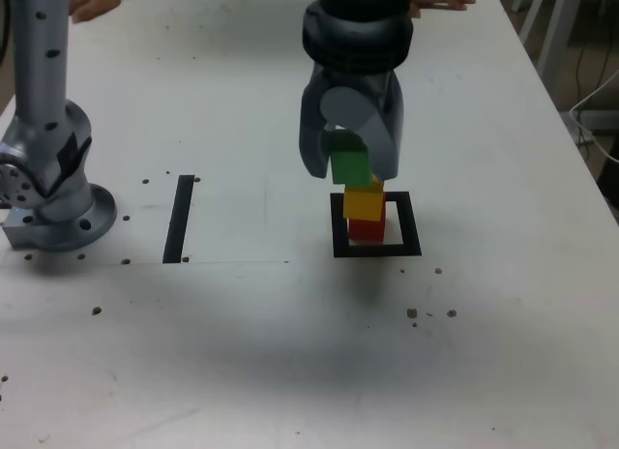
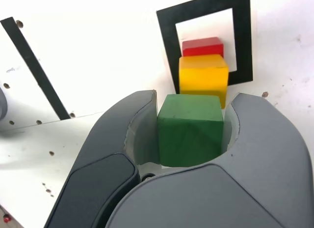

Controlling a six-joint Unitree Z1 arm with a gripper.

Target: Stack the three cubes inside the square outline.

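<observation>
The hand [image 1: 350, 168] hangs over the square outline [image 1: 376, 250] and it clamps the green cube [image 1: 350, 165] between its two jaws; in the wrist view the jaws press on two opposite sides of this cube [image 2: 190, 129]. Just under the green cube stands the yellow cube [image 1: 365, 204], and the yellow one sits on the red cube [image 1: 366, 229]; the red cube rests on the white centre inside the outline. I cannot tell whether the green cube touches the top of the yellow one or is a little above it; in the exterior view it looks shifted a bit to the left of the stack.

The three cubes are solid blocks with matte, plain-coloured faces and slightly soft edges; the yellow cube [image 2: 203, 79] and the red cube [image 2: 202, 46] look alike in size to the green one. The outline [image 2: 169, 51] is a thick frame of black tape, nearly square. The jaws are curved grey shells, smooth and a little shiny, with a paler inner lining. The tabletop [image 1: 290, 352] is white and flat, with small dark holes; a straight black strip [image 1: 179, 218] lies at the exterior view's left, well apart from the outline, near the metal base of the arm [image 1: 53, 193].
</observation>
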